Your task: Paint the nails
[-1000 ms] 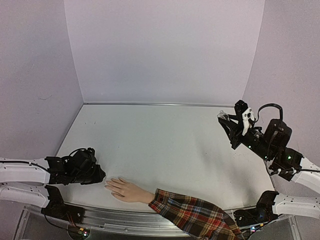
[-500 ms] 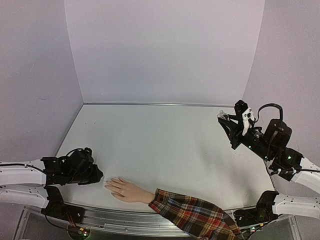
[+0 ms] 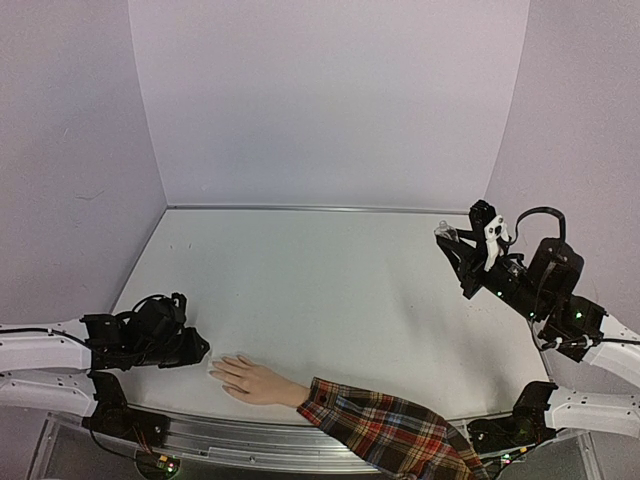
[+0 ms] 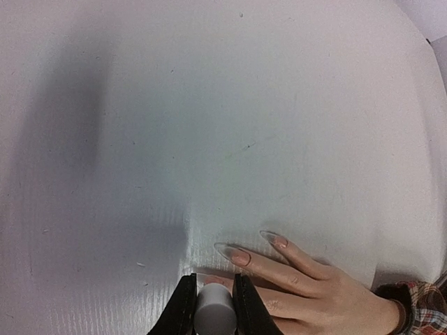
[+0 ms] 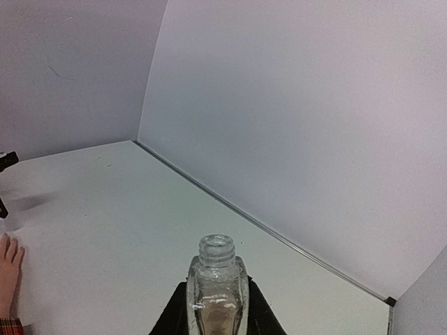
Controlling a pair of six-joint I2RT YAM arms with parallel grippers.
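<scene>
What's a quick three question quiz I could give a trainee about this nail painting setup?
1. True or false: the bottle in the right gripper has its cap on.
2. Pick one. The left gripper is: A) down at the nails of the mannequin hand; B) raised high in the air; C) next to the right gripper.
3. Fill in the blank: the white cap is clamped in the ___ gripper.

Key: 1 false, the bottle's neck is open. 2 A. 3 left.
</scene>
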